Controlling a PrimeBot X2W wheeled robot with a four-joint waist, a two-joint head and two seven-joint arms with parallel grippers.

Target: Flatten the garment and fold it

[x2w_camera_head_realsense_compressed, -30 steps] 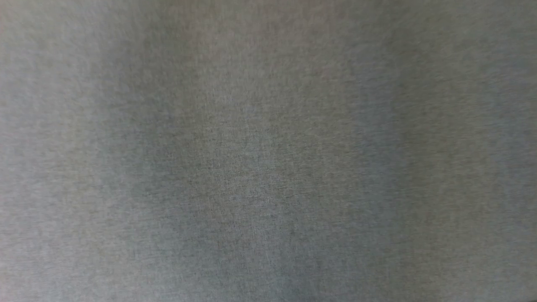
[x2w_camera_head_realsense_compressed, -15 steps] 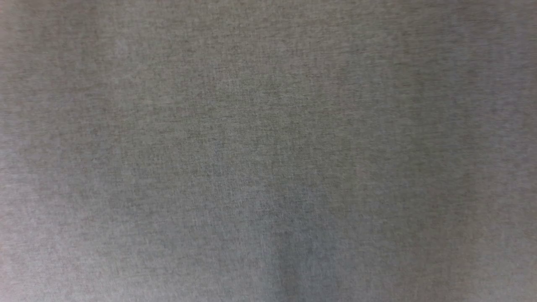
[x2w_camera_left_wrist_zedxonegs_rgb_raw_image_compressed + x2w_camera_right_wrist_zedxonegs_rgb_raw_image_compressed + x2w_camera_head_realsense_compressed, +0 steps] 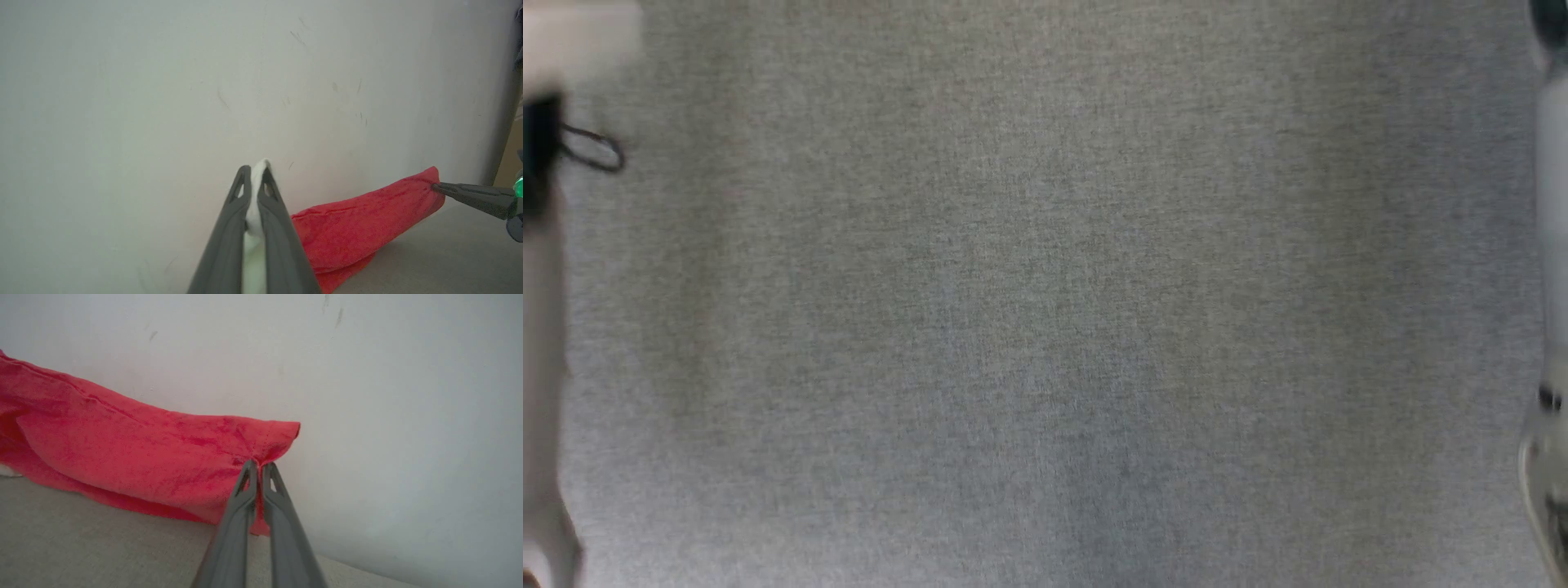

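Obs.: the left gripper [image 3: 255, 169] is shut tight on a white fold of cloth, its two dark fingers nearly parallel with the fold poking out past the tips. By colour this is a white part of the red garment. From that pinch the red body runs right to the right gripper [image 3: 258, 464], which is closed on a red corner. The cloth bunches and creases right at its fingertips.

Position: the garment spans left to right between the two pinch points, raised at both ends. It sags in the middle, and its lower edge rests on the grey cloth surface [image 3: 1045, 294]. It hangs on the far side, close before the pale wall [image 3: 122, 102], which carries a few scuff marks. No chest lettering is showing, so I cannot tell which face is turned this way.

Head view: grey weave, with blurred pale shapes at the left and right edges, probably the left forearm [image 3: 539, 367] and right forearm [image 3: 1552, 245] (too smeared to be certain).

Reading: two grips well apart on opposite ends look chosen to pull the garment taut and let its weight drop the wrinkles out. I judge this the spreading step, with flattening not finished and no fold made.

Next calls for: lowering it evenly onto the surface, hem side first.

Risk: the left pinch holds only a thin fold and might slip under tension.
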